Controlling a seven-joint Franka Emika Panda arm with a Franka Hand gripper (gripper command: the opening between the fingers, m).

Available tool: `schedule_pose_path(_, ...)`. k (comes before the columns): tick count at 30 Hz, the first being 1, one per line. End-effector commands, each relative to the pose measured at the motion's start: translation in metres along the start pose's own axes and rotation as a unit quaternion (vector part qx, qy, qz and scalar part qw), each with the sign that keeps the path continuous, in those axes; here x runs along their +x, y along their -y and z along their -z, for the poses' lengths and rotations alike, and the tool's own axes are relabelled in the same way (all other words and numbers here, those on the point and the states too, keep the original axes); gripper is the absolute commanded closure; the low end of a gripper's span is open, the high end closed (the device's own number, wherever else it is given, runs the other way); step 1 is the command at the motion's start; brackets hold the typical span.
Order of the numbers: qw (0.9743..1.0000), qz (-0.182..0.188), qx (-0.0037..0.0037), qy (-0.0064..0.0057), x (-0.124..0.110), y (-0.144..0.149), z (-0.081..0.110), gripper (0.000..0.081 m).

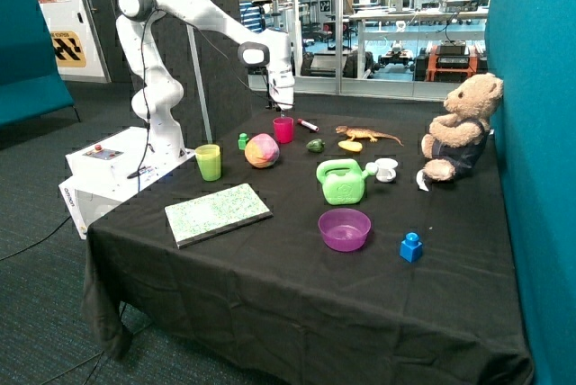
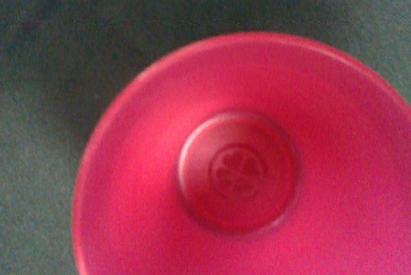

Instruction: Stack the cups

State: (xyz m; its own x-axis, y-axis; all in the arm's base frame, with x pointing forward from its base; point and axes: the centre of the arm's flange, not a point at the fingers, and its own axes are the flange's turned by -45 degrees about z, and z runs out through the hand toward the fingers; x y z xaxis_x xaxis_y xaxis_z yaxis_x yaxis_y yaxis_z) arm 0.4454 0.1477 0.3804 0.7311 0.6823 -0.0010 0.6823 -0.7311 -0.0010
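- Two cups showed apart: a pink cup point(image 1: 283, 129) upright near the surface's point(image 1: 270, 295) far edge, a green cup point(image 1: 209, 162) by its arm-side edge.
- Tool point(image 1: 283, 111) hovered just above the pink cup point(image 2: 244, 172); its spread I cannot tell.

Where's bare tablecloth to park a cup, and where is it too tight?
Free: the front stretch of the table, ahead of the book and purple bowl; also between the green cup and the book. Crowded: around the pink cup under the gripper, beside the ball, and the lizard to watering can cluster.
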Motion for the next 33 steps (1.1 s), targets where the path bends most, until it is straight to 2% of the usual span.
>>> schedule_pose_path(1, 1.0, 0.004, -0.00048, -0.0005, 0.01, 0.007, -0.007, 0.0291)
schedule_pose_path(4, 1.0, 0.004, -0.00048, -0.0005, 0.012, 0.006, -0.008, 0.0308)
schedule_pose_path(13, 1.0, 0.0, -0.00048, -0.0005, 0.014, 0.003, -0.012, 0.0272)
schedule_pose_path(26, 1.0, -0.01, -0.00047, -0.0005, 0.015, -0.005, -0.02, 0.0282)
schedule_pose_path(28, 0.9999, -0.012, -0.00047, -0.0005, 0.015, -0.007, -0.022, 0.0237)
schedule_pose_path(33, 0.9999, -0.017, -0.00047, -0.0005, 0.015, -0.011, -0.025, 0.0226)
